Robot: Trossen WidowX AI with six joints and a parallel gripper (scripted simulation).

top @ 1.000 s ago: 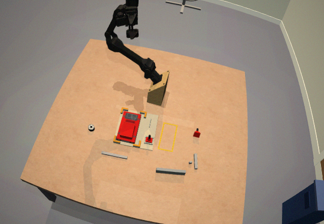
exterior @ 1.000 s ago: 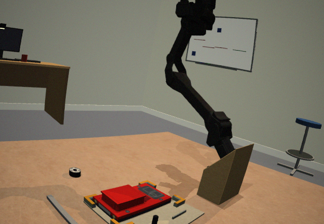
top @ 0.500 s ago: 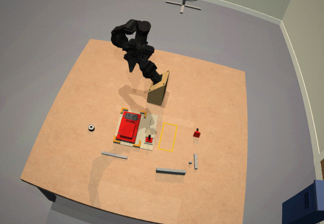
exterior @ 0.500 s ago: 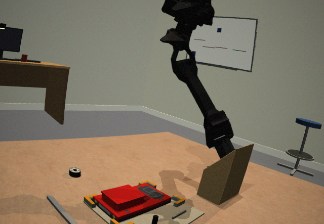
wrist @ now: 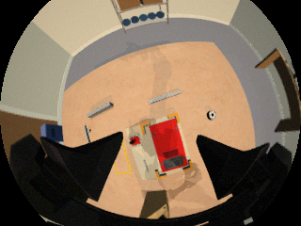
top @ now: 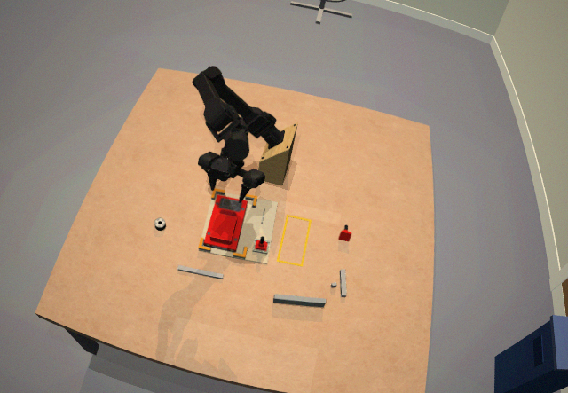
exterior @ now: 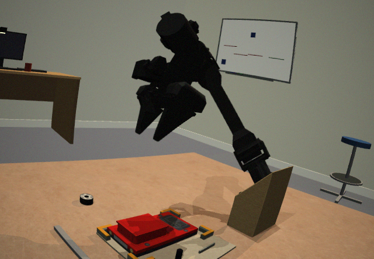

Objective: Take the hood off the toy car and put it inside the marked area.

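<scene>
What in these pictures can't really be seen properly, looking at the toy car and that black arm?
- Top view: the tool covers a little of the far end of the toy car.
- Exterior view: the bottom edge cuts off the car's base plate; the marked area is out of frame.
- Wrist view: the yellow marked area is partly behind a dark finger; the hood's seam is too small to find.

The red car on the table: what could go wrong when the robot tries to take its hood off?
1. The open end effector hangs high above the car. Coming down off-centre, it might hit the raised red body instead of the hood.
2. Orange corner brackets sit close to the hood end, so a wide finger might catch one.
3. A small red piece stands between the car and the yellow area; a low carry could knock it over.
</scene>
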